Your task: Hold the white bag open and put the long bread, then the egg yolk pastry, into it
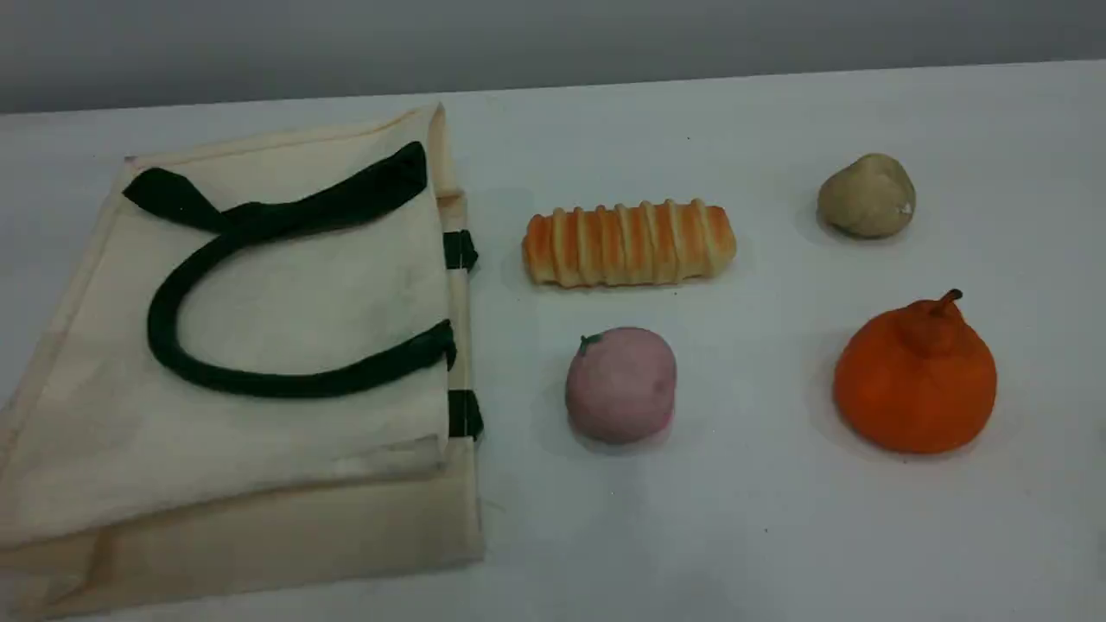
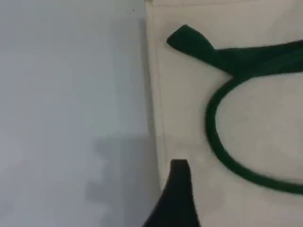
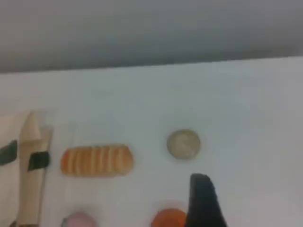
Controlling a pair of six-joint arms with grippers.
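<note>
The white bag (image 1: 259,345) lies flat and closed on the table's left, its dark green handles (image 1: 173,285) folded on top. To its right lies the long bread (image 1: 628,243), crosswise. The egg yolk pastry (image 1: 867,196) sits further right, towards the back. Neither arm shows in the scene view. In the left wrist view one dark fingertip (image 2: 179,170) hangs over the bag's edge (image 2: 161,118), near a handle (image 2: 213,127), holding nothing. In the right wrist view a fingertip (image 3: 202,189) hovers above the table in front of the pastry (image 3: 183,144) and right of the bread (image 3: 96,160).
A pink ball with a green tip (image 1: 620,384) rests in front of the bread. An orange stemmed fruit (image 1: 916,376) stands in front of the pastry. Grey table surface (image 2: 71,94) lies beside the bag's edge.
</note>
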